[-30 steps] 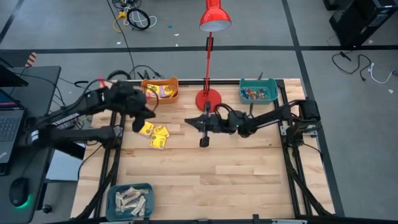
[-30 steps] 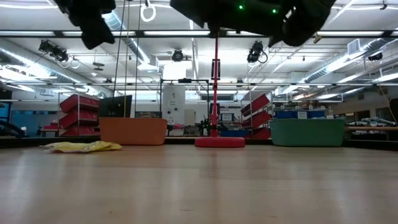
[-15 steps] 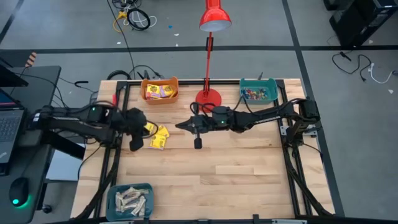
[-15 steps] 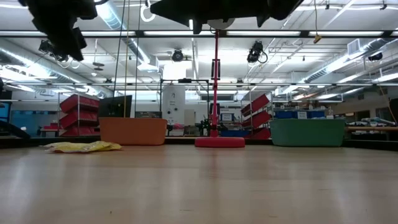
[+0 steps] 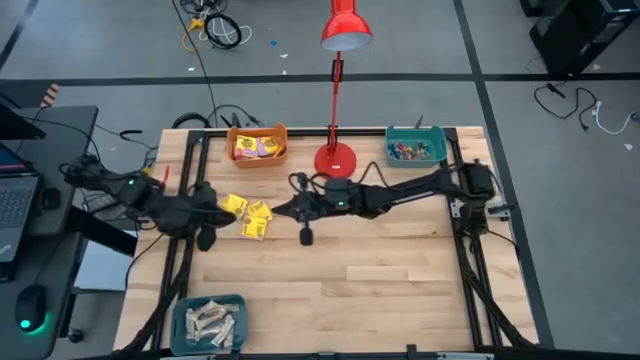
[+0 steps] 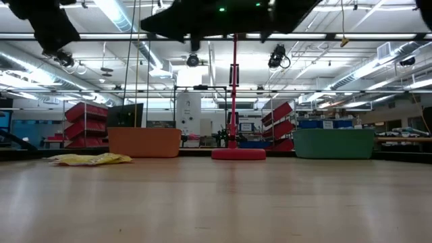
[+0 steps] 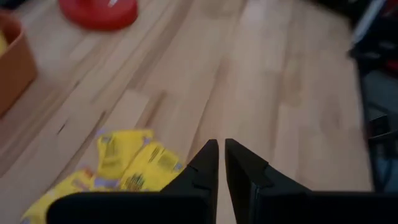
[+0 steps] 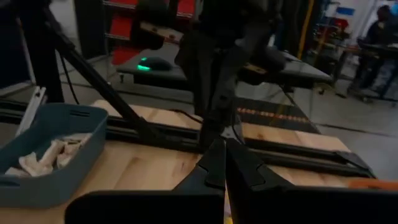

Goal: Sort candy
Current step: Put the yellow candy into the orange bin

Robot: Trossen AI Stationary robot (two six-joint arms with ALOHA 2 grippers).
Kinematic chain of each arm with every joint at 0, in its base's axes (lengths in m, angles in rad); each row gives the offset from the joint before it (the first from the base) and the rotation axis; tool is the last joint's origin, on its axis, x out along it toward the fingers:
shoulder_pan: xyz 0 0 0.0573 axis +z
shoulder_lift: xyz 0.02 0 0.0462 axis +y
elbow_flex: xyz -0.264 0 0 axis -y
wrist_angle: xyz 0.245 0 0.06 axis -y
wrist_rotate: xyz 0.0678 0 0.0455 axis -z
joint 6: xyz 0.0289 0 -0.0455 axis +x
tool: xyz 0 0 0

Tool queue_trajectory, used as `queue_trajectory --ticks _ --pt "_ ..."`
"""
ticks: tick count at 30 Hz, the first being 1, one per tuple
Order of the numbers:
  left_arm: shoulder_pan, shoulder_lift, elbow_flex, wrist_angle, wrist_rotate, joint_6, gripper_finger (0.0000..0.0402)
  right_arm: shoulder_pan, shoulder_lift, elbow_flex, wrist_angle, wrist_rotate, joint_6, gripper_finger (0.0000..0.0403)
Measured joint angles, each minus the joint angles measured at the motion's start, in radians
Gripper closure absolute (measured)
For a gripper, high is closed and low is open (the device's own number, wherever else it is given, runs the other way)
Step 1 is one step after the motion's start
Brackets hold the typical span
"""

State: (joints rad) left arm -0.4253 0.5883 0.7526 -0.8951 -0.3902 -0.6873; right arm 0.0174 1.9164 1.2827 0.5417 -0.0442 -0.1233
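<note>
Candy, yellow square packets [image 5: 250, 214]: a small loose heap is seen lying flat on the wooden counter [image 5: 380, 270], toward its left side, in front of the orange bin [image 5: 257, 146]. In the low view the heap [image 6: 89, 159] is seen as a flat yellow pile just before that bin [image 6: 144, 142]. More yellow packets are held inside the orange bin.

Candy, small coloured pieces [image 5: 413, 151]: held in the teal bin [image 5: 416, 146] at the far right corner of the counter.

Candy, pale beige bars [image 5: 210, 322]: held in the blue-grey bin [image 5: 208, 324] at the near left corner; the same bin [image 8: 43, 152] is shown in the right wrist view.

Left end effector [image 5: 206, 238]: positioned above the counter, just to the left of the yellow heap and apart from it. In the left wrist view its fingers [image 7: 205, 163] are seen nearly together with only a thin slit between them, and nothing is clamped; the yellow packets [image 7: 118, 165] lie beside them on the wood.

Right end effector [image 5: 306, 236]: stretched across to mid-counter, just to the right of the yellow heap. Its fingers [image 8: 214, 163] are seen pressed together, with nothing between them.

Lamp, red [image 5: 340, 80]: its base [image 5: 335, 158] is set on the counter between the orange and teal bins.
</note>
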Motion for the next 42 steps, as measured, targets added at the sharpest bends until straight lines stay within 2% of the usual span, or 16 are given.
queue_trajectory --ticks 4,8,15,18,21,28,33,42 --pt "-0.083 -0.015 0.000 0.072 -0.047 0.041 0.0388 0.000 0.107 0.107 0.013 -0.026 -0.007 0.0403" --pt "-0.144 -0.016 0.007 0.095 -0.110 0.063 0.0396 0.002 0.210 0.217 -0.051 -0.028 -0.007 0.0403" --pt "-0.169 -0.036 0.076 0.087 -0.293 0.205 0.0397 0.022 0.382 0.366 -0.123 -0.028 0.033 0.0403" --pt "-0.169 -0.056 0.110 0.076 -0.352 0.288 0.0397 0.027 0.450 0.404 -0.122 -0.028 0.055 0.0403" --pt "-0.169 -0.082 0.122 0.066 -0.366 0.359 0.0397 0.027 0.499 0.419 -0.129 0.016 0.068 0.0403" --pt "-0.169 -0.099 0.121 -0.030 -0.384 0.328 0.0397 0.027 0.539 0.418 -0.216 0.085 0.065 0.0396" --pt "-0.169 -0.098 0.072 -0.038 -0.385 0.310 0.0397 0.029 0.539 0.418 -0.259 0.185 -0.011 0.0368" --pt "-0.169 -0.092 0.040 -0.011 -0.408 0.311 0.0397 0.032 0.537 0.416 -0.256 0.182 -0.008 0.0281"
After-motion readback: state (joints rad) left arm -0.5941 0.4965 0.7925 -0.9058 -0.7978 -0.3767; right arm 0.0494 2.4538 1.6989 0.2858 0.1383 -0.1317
